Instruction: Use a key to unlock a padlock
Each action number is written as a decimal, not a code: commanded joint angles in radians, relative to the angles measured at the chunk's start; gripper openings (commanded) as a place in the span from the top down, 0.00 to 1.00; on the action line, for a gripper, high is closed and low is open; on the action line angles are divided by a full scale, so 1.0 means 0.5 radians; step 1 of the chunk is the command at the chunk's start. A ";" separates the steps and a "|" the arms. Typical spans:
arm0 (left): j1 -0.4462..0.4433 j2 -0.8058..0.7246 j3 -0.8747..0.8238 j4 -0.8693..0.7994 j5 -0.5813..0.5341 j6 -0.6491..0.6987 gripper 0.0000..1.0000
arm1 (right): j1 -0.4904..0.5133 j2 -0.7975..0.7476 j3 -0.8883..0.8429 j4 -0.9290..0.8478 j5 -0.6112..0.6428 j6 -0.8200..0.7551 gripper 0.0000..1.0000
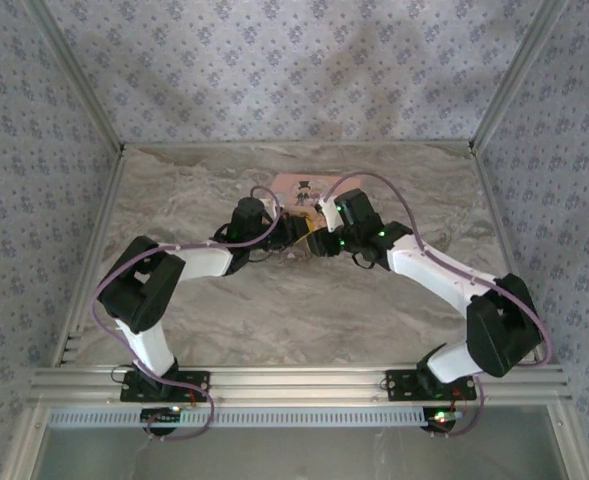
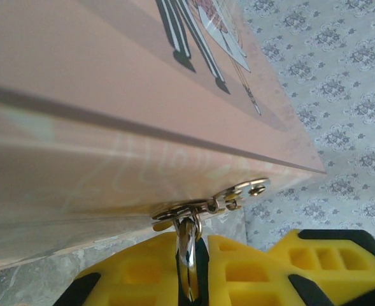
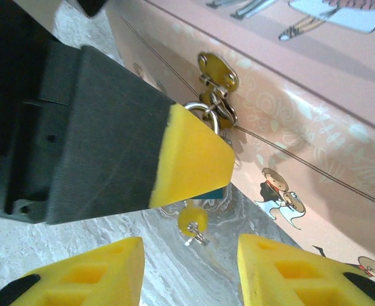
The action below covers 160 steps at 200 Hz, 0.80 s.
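Note:
The pink cartoon-printed tin [image 1: 300,187] stands at mid-table; its front wall [image 2: 111,127] looms close in the left wrist view. From its silver clasp [image 2: 206,205] hangs the tiny padlock [image 2: 188,258], and my left gripper [image 2: 197,280] is shut on it. In the right wrist view the left finger [image 3: 190,162] hides most of the padlock; only a bluish sliver [image 3: 221,190] and its shackle [image 3: 202,109] show. A yellow-headed key [image 3: 192,220] sticks out below the lock. My right gripper [image 3: 190,274] is open just short of the key, touching nothing. Both grippers [image 1: 309,240] meet at the tin's front.
Marble tabletop [image 1: 274,310] lies under the arms, walled by patterned panels [image 1: 34,150] on three sides. The tin's front wall [image 3: 314,127] stands to the right of the key in the right wrist view. A small metal ring [image 3: 200,239] hangs from the key's head.

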 commanded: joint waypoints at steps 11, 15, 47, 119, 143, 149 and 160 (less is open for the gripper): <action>0.009 -0.022 0.039 0.134 0.067 -0.027 1.00 | 0.039 -0.014 0.047 -0.043 0.053 0.005 0.53; 0.010 -0.022 0.039 0.135 0.067 -0.027 1.00 | 0.050 -0.010 0.056 -0.050 0.076 -0.004 0.52; 0.007 -0.024 0.043 0.141 0.076 -0.035 1.00 | 0.074 0.059 0.092 -0.043 0.140 -0.036 0.51; 0.014 -0.031 0.045 0.154 0.086 -0.045 1.00 | 0.084 0.178 0.159 -0.035 0.191 -0.060 0.55; 0.016 -0.031 0.048 0.157 0.090 -0.051 1.00 | 0.086 0.196 0.175 -0.031 0.208 -0.069 0.58; 0.016 -0.031 0.052 0.158 0.092 -0.048 1.00 | 0.084 0.203 0.181 -0.036 0.207 -0.072 0.60; 0.015 -0.031 0.048 0.163 0.095 -0.054 1.00 | 0.083 0.215 0.193 -0.046 0.210 -0.076 0.60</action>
